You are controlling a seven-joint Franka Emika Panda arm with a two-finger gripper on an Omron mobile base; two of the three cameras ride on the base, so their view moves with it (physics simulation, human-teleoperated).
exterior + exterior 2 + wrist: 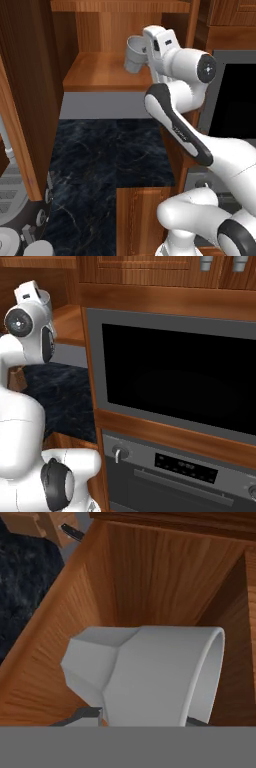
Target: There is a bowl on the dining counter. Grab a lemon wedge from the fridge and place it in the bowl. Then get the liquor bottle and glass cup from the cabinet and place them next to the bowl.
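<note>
The two-finger gripper [142,716] grasps the small pale grey-white tapered glass cup [134,56], held tilted just above the brown wooden cabinet [107,72] shelf. No writing is legible.

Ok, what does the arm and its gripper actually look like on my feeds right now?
The white arm is built of glossy rounded segments with dark grey-black joint bands and round dark joint caps, each with a small pale centre mark. No loose cables show. One forearm band carries faint lettering, too small to read. The gripper shows two small dark grey finger tips in the hand view.
</note>
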